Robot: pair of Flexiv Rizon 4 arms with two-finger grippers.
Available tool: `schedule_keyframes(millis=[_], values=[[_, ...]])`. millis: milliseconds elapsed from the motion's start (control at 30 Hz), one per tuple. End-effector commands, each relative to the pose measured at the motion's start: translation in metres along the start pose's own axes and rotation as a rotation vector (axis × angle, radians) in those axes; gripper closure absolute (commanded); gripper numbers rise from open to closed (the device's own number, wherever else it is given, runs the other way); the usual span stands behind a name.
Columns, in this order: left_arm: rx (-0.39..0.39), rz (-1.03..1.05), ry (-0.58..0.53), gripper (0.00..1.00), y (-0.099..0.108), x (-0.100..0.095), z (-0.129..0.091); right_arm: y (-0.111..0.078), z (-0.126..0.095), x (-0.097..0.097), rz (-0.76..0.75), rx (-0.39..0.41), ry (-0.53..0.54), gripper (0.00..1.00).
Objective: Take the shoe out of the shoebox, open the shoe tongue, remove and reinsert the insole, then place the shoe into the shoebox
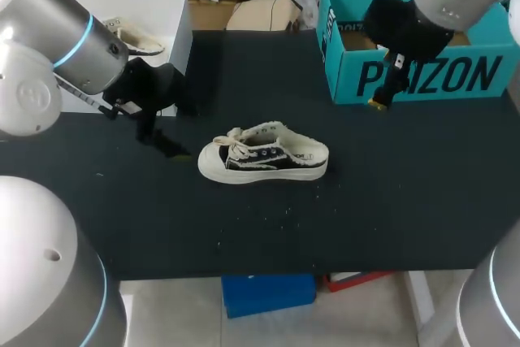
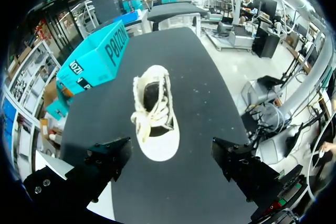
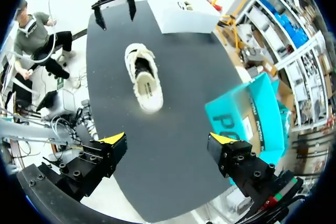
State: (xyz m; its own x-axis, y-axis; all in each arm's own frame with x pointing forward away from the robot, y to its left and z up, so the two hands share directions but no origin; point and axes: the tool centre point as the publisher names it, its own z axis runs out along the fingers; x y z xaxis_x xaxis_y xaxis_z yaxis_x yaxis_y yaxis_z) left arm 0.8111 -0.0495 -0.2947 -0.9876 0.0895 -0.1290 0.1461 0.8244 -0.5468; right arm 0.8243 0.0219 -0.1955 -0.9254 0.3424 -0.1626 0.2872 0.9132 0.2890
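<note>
Shoe (image 1: 264, 156) upright mid-table (image 1: 406, 201); shoebox (image 1: 422, 79) far right. Left gripper (image 2: 169, 150), right gripper (image 3: 167, 140): jaws wide, holding nothing.

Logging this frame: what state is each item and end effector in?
shoe: out of the box, upright on its sole on the table, ungripped.
teal shoebox: open-topped, standing on the table.
white box: second shoe on or in it, cannot tell which.
left end effector: open, empty, at the shoe's toe.
right end effector: open, empty, by the teal shoebox.
</note>
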Motion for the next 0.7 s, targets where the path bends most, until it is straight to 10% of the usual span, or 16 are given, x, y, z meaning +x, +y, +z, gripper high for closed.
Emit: schedule_keyframes(millis=[33,200,300,700], values=[[0.0,0.002,-0.004,0.0,0.001,0.001,0.002,0.004,0.025,0.01,-0.157,-0.21,0.007,0.0],[0.0,0.002,-0.004,0.0,0.001,0.001,0.002,0.013,0.042,0.023,-0.287,-0.315,0.106,0.0],[0.0,0.002,-0.004,0.0,0.001,0.001,0.002,0.012,0.047,0.028,-0.367,-0.193,0.135,0.0],[0.0,0.002,-0.004,0.0,0.001,0.001,0.002,0.002,0.059,0.035,-0.271,-0.248,0.113,0.0]])
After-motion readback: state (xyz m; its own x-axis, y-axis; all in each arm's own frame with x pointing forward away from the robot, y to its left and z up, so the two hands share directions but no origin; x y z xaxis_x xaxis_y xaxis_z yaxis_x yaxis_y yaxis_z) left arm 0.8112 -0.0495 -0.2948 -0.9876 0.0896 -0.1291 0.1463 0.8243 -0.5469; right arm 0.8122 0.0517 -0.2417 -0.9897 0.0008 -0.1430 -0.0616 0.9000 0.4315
